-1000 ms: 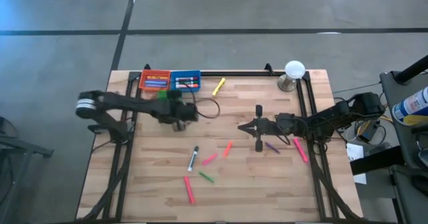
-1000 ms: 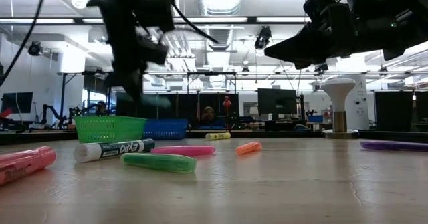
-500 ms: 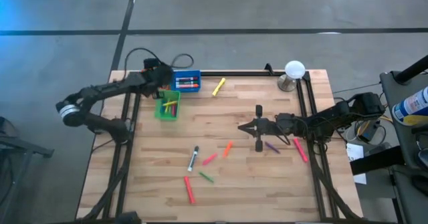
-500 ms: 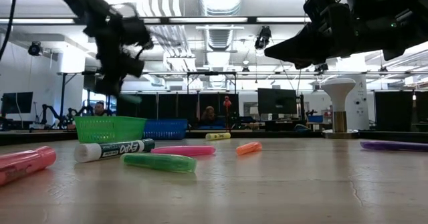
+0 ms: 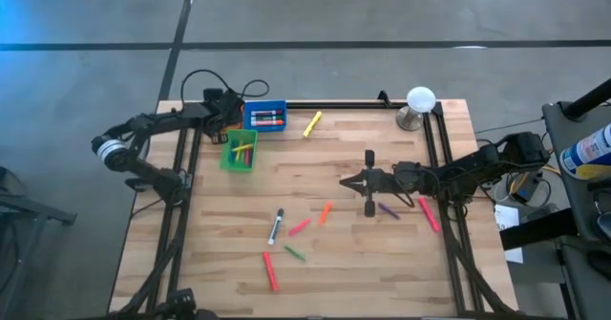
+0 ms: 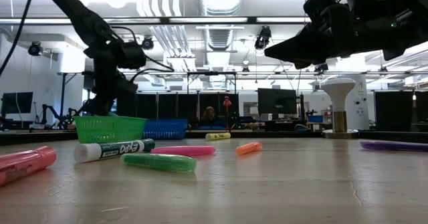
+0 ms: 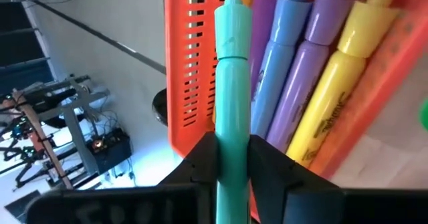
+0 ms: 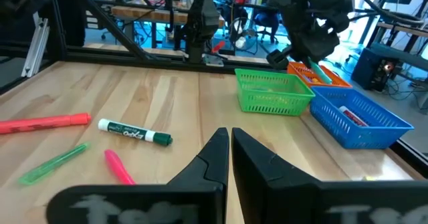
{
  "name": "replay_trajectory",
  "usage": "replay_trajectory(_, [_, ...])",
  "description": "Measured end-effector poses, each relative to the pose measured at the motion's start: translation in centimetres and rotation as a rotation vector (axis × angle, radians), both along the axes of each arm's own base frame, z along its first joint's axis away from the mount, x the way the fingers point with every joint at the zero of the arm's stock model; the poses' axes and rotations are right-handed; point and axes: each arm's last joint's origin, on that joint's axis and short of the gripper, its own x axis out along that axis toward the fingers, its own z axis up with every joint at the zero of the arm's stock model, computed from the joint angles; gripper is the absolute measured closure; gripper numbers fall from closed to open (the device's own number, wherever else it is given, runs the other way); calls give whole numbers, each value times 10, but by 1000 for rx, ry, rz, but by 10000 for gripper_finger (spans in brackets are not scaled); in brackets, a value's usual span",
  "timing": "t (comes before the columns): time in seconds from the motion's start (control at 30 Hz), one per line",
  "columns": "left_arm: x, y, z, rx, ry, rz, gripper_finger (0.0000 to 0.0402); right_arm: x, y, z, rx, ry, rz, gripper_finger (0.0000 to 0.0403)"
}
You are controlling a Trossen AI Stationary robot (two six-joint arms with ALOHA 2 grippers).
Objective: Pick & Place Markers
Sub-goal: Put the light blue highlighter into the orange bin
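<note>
My left gripper (image 5: 221,112) is at the table's far left corner, over the orange bin (image 7: 184,63), and is shut on a teal marker (image 7: 232,83). Purple, blue and yellow markers (image 7: 304,77) lie in that bin. The blue bin (image 5: 265,117) and the green bin (image 5: 239,154) stand beside it. Loose markers lie about: a yellow one (image 5: 312,123) near the far edge, and mid-table a white-barrelled one (image 5: 276,226), an orange one (image 5: 325,212) and a pink one (image 5: 270,270). My right gripper (image 5: 344,182) hovers shut at the right, above a purple marker (image 5: 387,209). My left gripper pinches the teal marker's barrel (image 7: 233,158) between its two fingers. The marker runs along the fingers and sticks out ahead of them, cap end first. The fingers slant down toward the far left corner. The marker is lifted clear, its front end over the orange bin's slotted wall.
A white mushroom-shaped lamp (image 5: 418,105) stands at the far right corner. Black frame rails (image 5: 181,215) run along the table's left, right and far edges. A pink marker (image 5: 429,214) lies by the right rail and a green one (image 5: 294,254) toward the near edge.
My left gripper has swung with the teal marker from beside the green bin toward the table's far left corner, turning and sinking a little, and now stands over the orange bin. The green bin, hidden under the arm before, now shows.
</note>
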Motion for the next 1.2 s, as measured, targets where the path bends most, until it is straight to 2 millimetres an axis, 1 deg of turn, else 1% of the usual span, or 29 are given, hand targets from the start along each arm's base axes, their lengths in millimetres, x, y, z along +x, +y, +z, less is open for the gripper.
replay_trajectory(0.1, [-1,2,-3,-1,27,6,335,0,0,0,-3,0,0,390])
replay_trajectory(0.3, [-3,6,-5,19,25,47,329,0,0,0,-8,0,1,390])
replay_trajectory(0.53, [-2,8,-7,48,5,87,327,0,0,0,-7,0,1,390])
replay_trajectory(0.73, [-4,5,-5,32,-11,95,326,0,0,0,-9,0,1,390])
replay_trajectory(0.93, [-3,7,-4,60,-45,125,325,0,0,0,-11,0,1,390])
replay_trajectory(1.2, [-2,7,-3,55,-73,127,322,0,0,0,-8,-1,1,390])
